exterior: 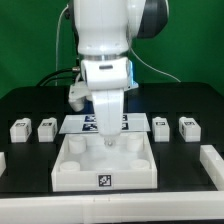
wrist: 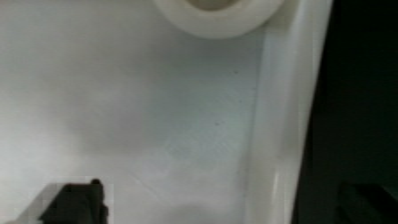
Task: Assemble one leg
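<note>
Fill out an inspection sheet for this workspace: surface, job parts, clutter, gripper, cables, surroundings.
Surface: black table, dark and flat.
Job's things: four legs lie on the table, two on each side of the marker board; none is held. The square socketed tabletop lies front centre.
Clutter: white bars at the exterior view's left and right edges.
Gripper: the gripper is open and empty, low over the tabletop near a round socket.
Cables: black cable beside the arm.
Surroundings: green backdrop.
</note>
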You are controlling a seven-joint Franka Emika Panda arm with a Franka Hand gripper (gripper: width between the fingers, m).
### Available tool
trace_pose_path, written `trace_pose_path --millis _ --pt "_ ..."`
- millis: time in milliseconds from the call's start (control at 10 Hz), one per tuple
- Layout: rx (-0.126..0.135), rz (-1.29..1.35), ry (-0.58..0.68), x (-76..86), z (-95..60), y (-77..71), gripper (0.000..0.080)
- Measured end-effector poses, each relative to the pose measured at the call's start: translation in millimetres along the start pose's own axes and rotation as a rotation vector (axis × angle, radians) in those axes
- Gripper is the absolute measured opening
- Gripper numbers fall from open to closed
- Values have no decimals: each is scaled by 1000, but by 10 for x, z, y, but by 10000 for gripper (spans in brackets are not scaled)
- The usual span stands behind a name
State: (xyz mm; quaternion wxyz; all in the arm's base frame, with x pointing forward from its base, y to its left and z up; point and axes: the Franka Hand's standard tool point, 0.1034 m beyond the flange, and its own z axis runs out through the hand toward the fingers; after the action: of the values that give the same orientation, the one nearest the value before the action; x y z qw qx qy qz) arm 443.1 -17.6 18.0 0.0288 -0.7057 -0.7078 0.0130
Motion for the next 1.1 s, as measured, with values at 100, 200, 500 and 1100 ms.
trace_pose_path --millis 100,200,500,1100 --pt "3 2 1 -2 19 2 650" --pt "4 8 1 0 31 8 650" --pt "6 9 1 -6 37 0 380" --pt "4 11 1 -9 36 1 60"
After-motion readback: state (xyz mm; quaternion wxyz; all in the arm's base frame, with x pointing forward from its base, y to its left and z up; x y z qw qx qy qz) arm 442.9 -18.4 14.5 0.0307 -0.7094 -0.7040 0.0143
